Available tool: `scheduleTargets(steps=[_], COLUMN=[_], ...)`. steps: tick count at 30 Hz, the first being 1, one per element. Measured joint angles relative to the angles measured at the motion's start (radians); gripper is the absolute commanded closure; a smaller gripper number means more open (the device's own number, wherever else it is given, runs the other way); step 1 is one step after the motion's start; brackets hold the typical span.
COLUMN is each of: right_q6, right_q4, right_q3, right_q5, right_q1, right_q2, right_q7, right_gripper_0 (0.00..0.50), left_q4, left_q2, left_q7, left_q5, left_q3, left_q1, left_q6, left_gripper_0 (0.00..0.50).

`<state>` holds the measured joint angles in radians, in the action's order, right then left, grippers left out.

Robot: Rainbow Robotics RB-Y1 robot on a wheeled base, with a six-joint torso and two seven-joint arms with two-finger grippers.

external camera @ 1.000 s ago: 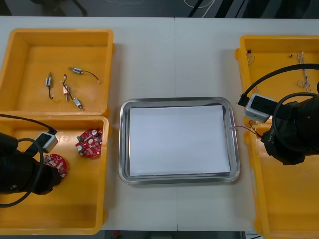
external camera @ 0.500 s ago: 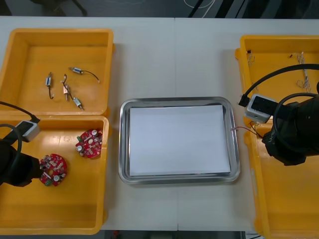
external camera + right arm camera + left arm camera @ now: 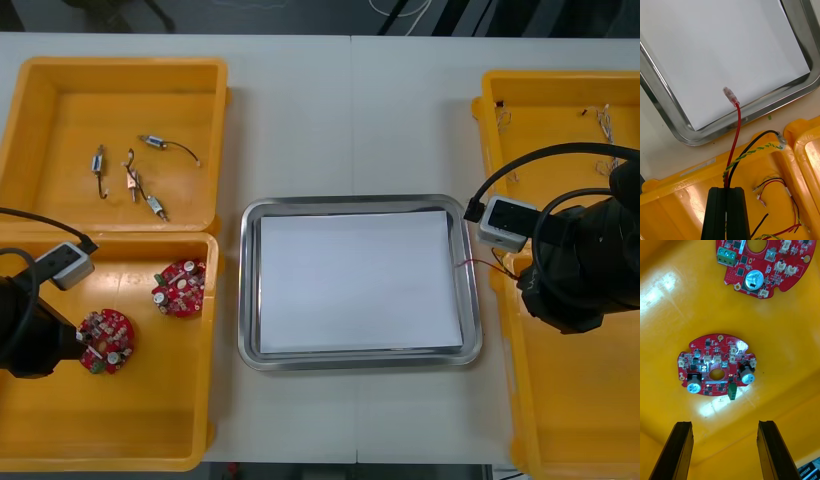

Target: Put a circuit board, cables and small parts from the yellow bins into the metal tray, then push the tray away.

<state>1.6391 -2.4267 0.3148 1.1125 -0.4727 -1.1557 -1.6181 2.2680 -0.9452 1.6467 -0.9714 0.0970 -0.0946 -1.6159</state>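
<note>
Cables (image 3: 736, 127), red, black and twisted yellow, are hanging pinched in the right hand (image 3: 727, 189) at three o'clock of the metal tray (image 3: 250, 290), the red tip reaching over its edge. Left hand (image 3: 725, 425) is hovering spread above a circuit board (image 3: 717, 365) in the yellow bin (image 3: 150, 420) at eight o'clock.

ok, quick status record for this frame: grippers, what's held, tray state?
left gripper: open, above a circuit board in the near left bin
second board: same bin, apart from the first
right gripper: shut on cables, over the near right bin
red cable end: reaches over the tray
tray contents: nothing lying in it yet
small metal parts: far left bin
</note>
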Motion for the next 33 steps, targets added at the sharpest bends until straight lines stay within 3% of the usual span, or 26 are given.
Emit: scheduleTargets(steps=[10, 20, 33], right_q6=[0.011, 0.029, 0.037], right_q4=[0.006, 0.008, 0.009], right_q3=[0.004, 0.004, 0.004], right_q5=[0.0, 0.0, 0.0], right_q1=[-0.004, -0.004, -0.004], right_q2=[0.0, 0.0, 0.0], right_q7=[0.0, 0.0, 0.0], right_gripper_0=[0.5, 0.5, 0.5], left_q4=[0.0, 0.0, -0.054], left_q2=[0.044, 0.043, -0.031], left_q7=[0.014, 0.268, 0.268], left_q5=[0.029, 0.04, 0.059], left_q3=[0.002, -0.004, -0.1], left_q1=[-0.033, -0.115, -0.174], left_q6=[0.052, 0.197, 0.433], left_gripper_0=[0.0, 0.0, 0.0])
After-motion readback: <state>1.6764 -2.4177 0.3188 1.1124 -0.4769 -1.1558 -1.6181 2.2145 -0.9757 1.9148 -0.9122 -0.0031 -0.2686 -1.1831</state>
